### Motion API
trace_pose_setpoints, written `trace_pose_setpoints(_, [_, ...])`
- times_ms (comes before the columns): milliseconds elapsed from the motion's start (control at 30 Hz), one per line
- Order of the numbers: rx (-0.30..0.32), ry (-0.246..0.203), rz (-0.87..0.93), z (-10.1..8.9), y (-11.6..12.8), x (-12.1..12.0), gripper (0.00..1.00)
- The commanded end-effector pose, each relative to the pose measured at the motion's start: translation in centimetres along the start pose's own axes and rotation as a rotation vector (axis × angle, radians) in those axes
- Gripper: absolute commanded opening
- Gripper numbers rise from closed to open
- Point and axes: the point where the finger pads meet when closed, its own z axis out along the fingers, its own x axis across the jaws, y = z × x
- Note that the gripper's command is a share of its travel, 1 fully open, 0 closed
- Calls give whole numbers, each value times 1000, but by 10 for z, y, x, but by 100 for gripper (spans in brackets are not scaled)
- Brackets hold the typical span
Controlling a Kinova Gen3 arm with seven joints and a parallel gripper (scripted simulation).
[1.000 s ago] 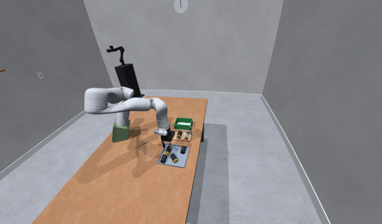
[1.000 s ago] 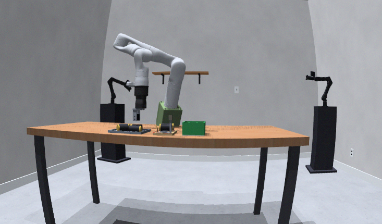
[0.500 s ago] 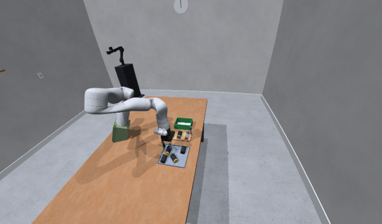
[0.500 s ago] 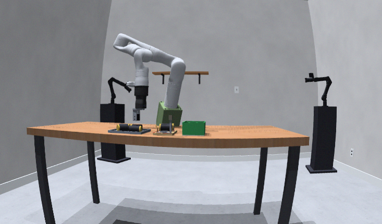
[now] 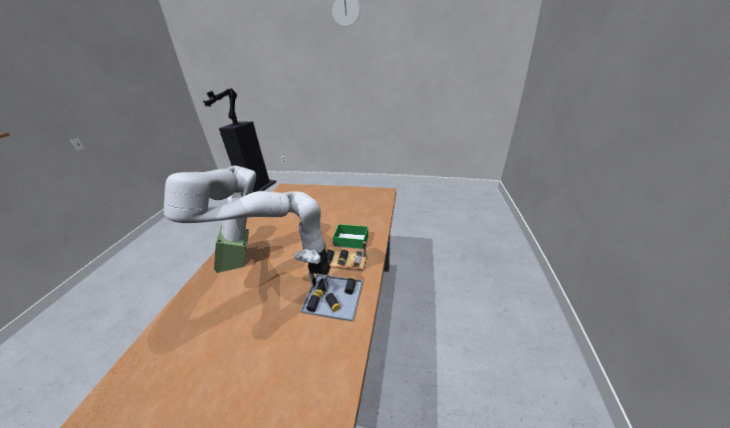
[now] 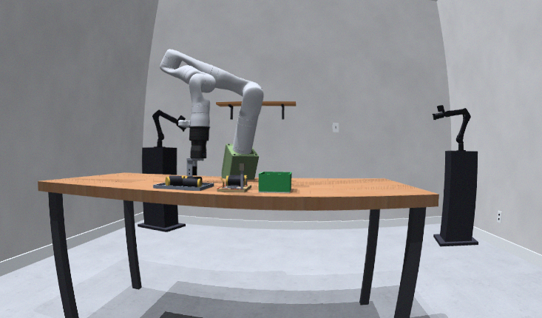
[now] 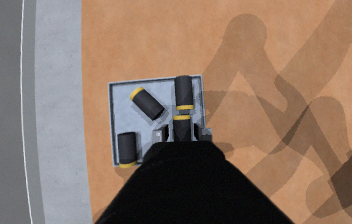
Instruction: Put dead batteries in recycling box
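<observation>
We find the black two-finger claw (image 7: 182, 134) open and empty — poised above a black, yellow-banded cylindrical battery (image 7: 181, 126) on the flat grey tray (image 7: 115, 120). The green recycling box (image 5: 351, 234) stands on the wooden bench (image 5: 207, 339), beyond the tan battery holder (image 5: 348, 259).

A long wooden table (image 6: 344, 195) on dark legs carries a grey tray (image 5: 351, 310) with loose batteries, a small wooden battery holder (image 5: 348, 265) just beside it, and a green recycling box (image 6: 274, 181) next to that. The arm's green pedestal (image 5: 228, 257) also stands on the table top.
</observation>
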Motion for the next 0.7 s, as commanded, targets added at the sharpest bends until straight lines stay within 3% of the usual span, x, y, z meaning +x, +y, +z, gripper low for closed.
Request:
trace_pose_setpoints(0, [-12, 8, -5, 13, 6, 2, 90])
trace_pose_setpoints(667, [-12, 8, -5, 28, 6, 2, 90])
